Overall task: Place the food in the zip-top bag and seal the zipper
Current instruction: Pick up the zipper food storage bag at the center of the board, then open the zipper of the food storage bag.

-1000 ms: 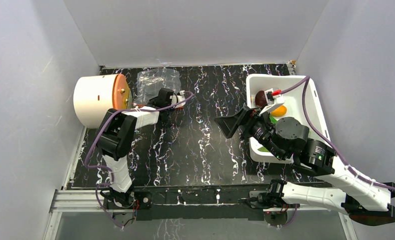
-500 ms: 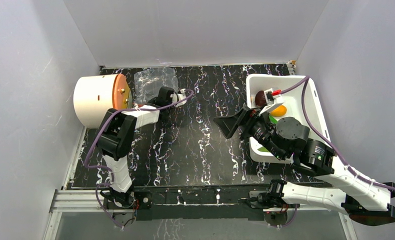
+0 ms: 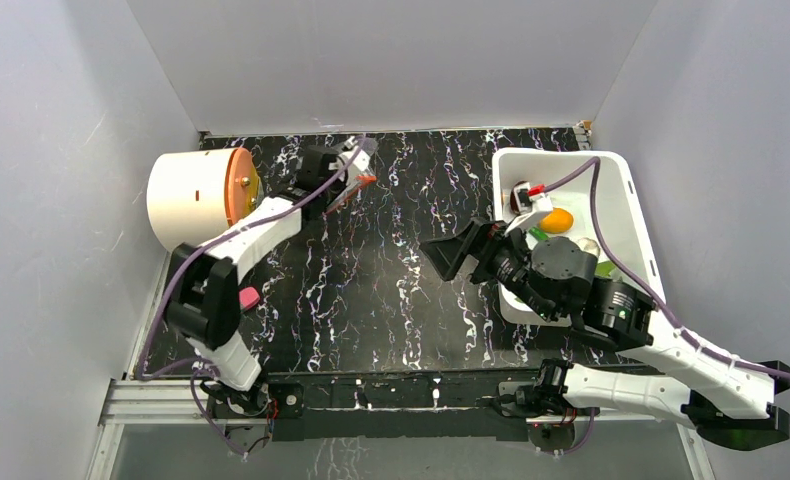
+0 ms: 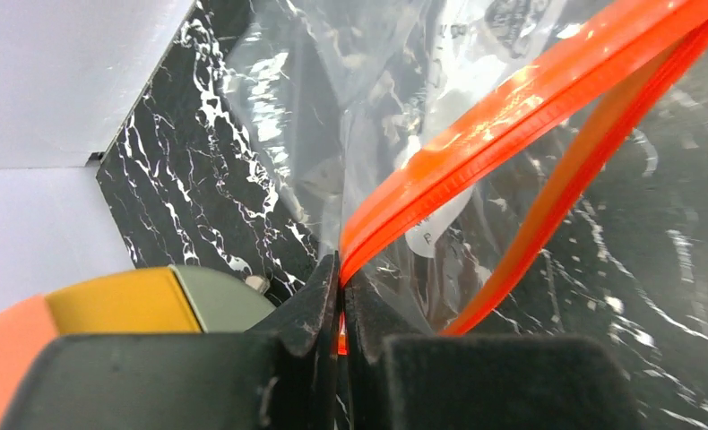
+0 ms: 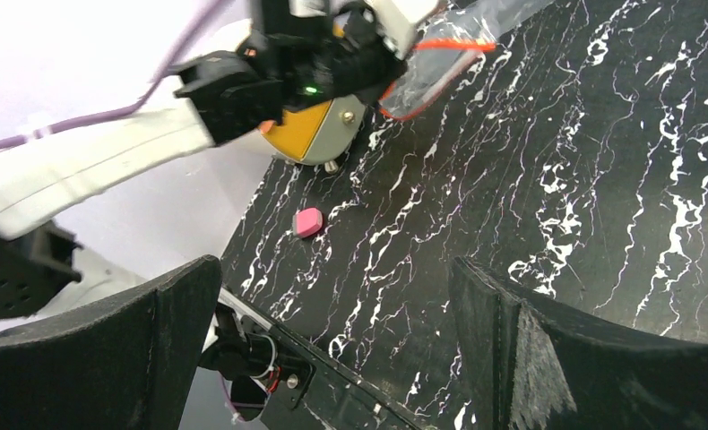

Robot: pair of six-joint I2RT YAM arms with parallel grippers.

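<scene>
Black marbled table [image 3: 391, 300] is boxed in by plain white walls. The zip-top bag [image 4: 368, 98] is held at the far left of the table, just beside the cream cylinder [image 3: 186, 200]. One lip of the zipper [image 4: 512, 98] is pinched near its end by the left gripper [image 4: 340, 282], jaws closed tight on the strip. The second lip is seen bowing away, so the mouth is partly open. The right gripper [image 5: 332, 269] is spread wide with nothing in it, set between the bag and the white bin [image 3: 626, 195]. The food is seen in the bin, well apart from the bag: the orange fruit [image 3: 559, 219] is clear, other pieces are mostly hidden by the arm.

Step judged: mouth presented for loading. To be done well, only one lip should be pinched, the mouth turned toward the right arm and held gaping, and the bag body let hang so the opening isn't folded shut. One piece should be picked at a time. A small pink piece [image 3: 248, 297] is noted on the table near the left arm; it can't be identified.
</scene>
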